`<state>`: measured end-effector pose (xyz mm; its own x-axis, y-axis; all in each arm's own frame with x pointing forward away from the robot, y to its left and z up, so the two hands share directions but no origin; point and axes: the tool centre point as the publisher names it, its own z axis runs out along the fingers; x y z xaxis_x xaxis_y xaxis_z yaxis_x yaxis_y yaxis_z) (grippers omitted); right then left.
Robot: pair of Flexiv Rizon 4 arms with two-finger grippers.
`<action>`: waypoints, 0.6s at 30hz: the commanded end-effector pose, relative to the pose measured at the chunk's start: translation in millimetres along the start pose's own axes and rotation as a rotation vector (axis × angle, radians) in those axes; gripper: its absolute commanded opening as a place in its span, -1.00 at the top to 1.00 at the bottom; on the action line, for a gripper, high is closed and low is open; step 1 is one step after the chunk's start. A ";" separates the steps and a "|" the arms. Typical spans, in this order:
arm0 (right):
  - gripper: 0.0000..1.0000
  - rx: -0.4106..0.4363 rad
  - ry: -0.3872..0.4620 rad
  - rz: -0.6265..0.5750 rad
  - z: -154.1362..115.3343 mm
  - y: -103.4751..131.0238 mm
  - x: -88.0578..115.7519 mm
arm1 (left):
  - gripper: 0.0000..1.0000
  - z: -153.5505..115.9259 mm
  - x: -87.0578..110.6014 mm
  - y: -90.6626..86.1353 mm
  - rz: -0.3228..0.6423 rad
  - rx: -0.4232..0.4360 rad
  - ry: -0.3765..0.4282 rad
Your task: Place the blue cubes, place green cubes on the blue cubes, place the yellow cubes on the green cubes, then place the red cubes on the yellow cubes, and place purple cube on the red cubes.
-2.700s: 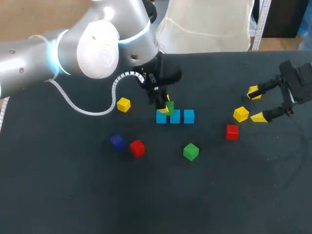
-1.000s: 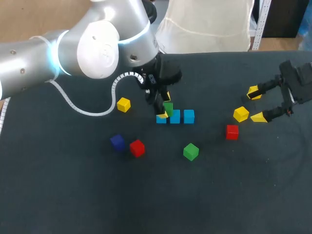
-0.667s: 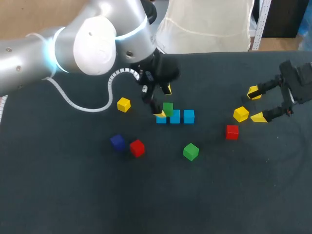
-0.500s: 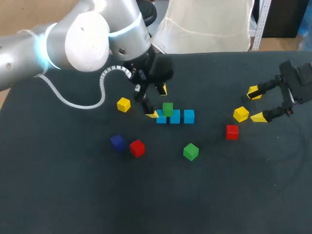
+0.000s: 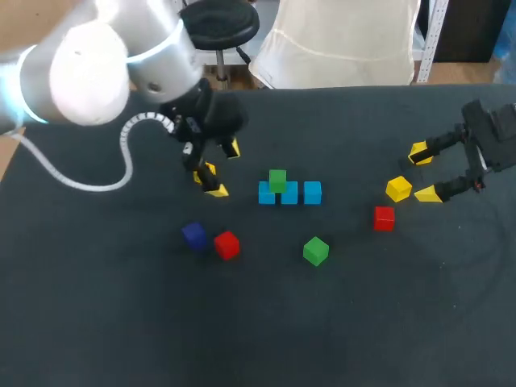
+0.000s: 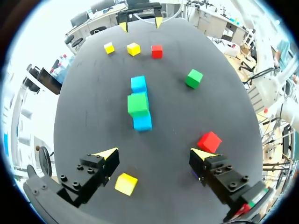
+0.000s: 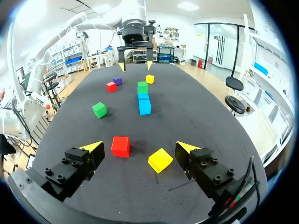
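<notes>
Three blue cubes (image 5: 289, 193) lie in a row mid-table, and one green cube (image 5: 277, 180) rests on top of them, toward the row's left end. My left gripper (image 5: 216, 169) hangs open to the left of the row, over a yellow cube (image 5: 204, 172). In the left wrist view the gripper (image 6: 154, 154) is empty, with that yellow cube (image 6: 126, 183) by one finger and a red cube (image 6: 209, 141) by the other. A purple cube (image 5: 193, 234) lies beside the red cube (image 5: 227, 244). My right gripper (image 5: 423, 172) stands open at the far right, with nothing between its fingers.
A second green cube (image 5: 315, 251) lies in front of the row. Near the right gripper (image 7: 138, 146) sit a red cube (image 7: 121, 146) and a yellow cube (image 7: 160, 160). One more yellow cube (image 6: 109, 47) lies beside them.
My left gripper opened and let go of the green cube on the blue row. It then drew away to the left, over the yellow cube. The right arm kept still.
</notes>
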<state>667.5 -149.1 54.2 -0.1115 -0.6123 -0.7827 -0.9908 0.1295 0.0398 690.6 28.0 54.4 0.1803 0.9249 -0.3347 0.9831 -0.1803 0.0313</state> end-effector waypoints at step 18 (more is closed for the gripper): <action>-1.00 -0.002 -0.002 -0.001 0.1 -0.7 0.4 | -1.00 -9.6 39.1 -26.1 -0.034 -0.086 -0.197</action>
<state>667.5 -148.9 54.2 -0.1114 -0.6124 -0.7827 -0.9908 0.1292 0.0399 676.2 67.8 51.5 0.1441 0.8570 -0.4948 0.9895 -0.1188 0.0823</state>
